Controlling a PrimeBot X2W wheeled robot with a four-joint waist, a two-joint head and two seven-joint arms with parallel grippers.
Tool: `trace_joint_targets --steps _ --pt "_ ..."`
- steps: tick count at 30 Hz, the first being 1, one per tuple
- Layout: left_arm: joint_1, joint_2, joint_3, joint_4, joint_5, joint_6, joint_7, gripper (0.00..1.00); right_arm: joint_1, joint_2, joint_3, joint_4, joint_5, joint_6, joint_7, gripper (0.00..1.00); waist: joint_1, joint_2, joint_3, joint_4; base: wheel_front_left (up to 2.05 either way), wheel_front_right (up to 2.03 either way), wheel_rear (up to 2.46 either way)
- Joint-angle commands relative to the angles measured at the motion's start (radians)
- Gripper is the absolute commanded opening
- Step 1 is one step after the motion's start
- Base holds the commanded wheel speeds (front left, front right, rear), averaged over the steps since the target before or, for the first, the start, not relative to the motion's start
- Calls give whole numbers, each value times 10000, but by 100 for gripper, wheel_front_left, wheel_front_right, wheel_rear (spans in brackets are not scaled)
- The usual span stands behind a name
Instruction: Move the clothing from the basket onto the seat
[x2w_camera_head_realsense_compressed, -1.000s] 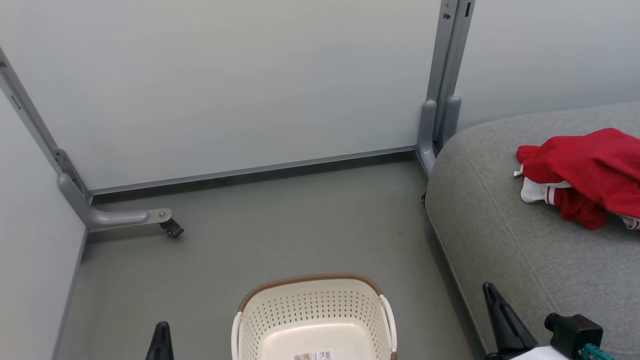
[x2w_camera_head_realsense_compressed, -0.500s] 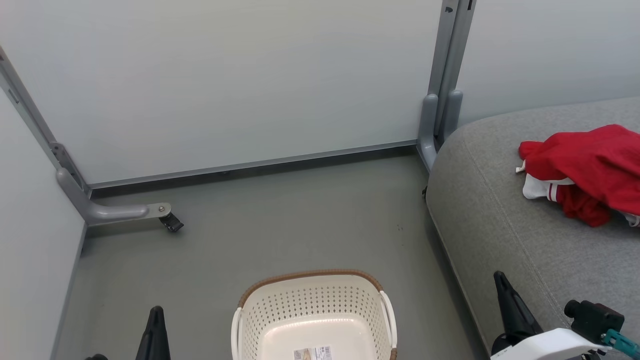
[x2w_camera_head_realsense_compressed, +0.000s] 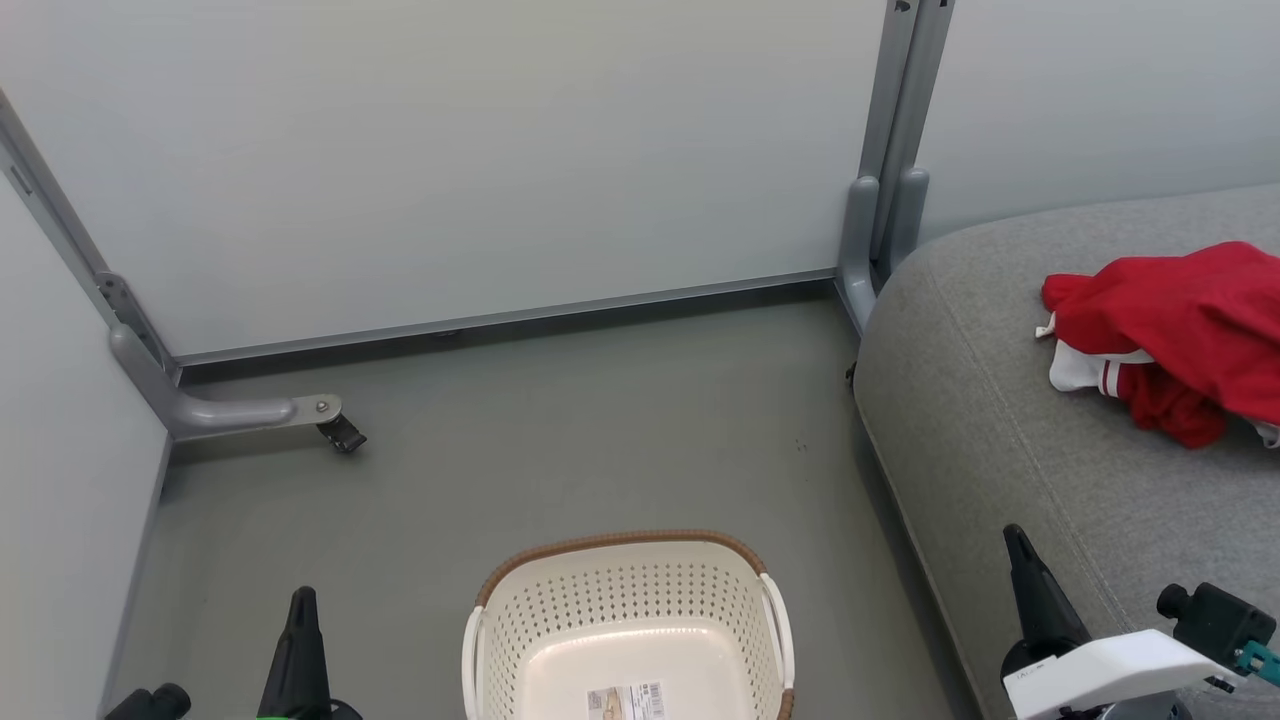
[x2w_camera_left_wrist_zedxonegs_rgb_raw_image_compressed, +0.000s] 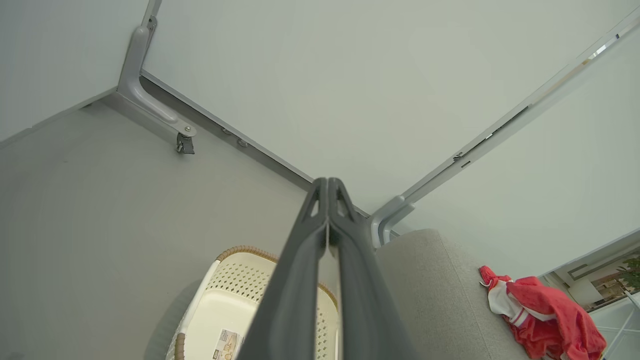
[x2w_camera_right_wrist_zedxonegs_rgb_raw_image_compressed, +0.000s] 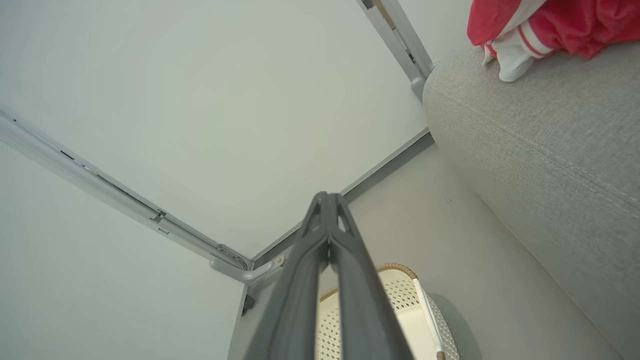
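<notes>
Head view: the left gripper (x2w_camera_head_realsense_compressed: 302, 598) and right gripper (x2w_camera_head_realsense_compressed: 1016, 536) are recorded fully closed, fingers pressed together, nothing held. The oval cream-white perforated plastic basket (x2w_camera_head_realsense_compressed: 620, 541) is found on the floor between them. The crumpled red-and-white thin-fabric clothing (x2w_camera_head_realsense_compressed: 1190, 310) is noted on the large grey upholstered seat (x2w_camera_head_realsense_compressed: 1040, 470), beyond the right gripper.

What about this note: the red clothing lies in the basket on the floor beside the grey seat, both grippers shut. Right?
No. The head view shows the red clothing lying on the grey seat, not in the basket, which holds a paper label. Otherwise right: basket on the floor beside the seat, left gripper and right gripper shut.
</notes>
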Motion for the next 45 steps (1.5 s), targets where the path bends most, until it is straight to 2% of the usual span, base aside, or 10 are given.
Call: trace_joint_targets --steps 1,20,45 --pt "-370 112 60 -46 -382 -92 77 0 -324 -74 -76 -65 374 -2 70 0 0 0 20 3 0 0 0" --pt "-1091 168 296 389 -2718 -323 617 0 -741 -123 -352 194 2658 -4 624 0 0 0 239 30 0 0 0" --pt "-1864 182 603 895 -5155 -571 1236 0 -1210 -133 -695 476 5054 -4 1245 0 0 0 524 65 0 0 0"
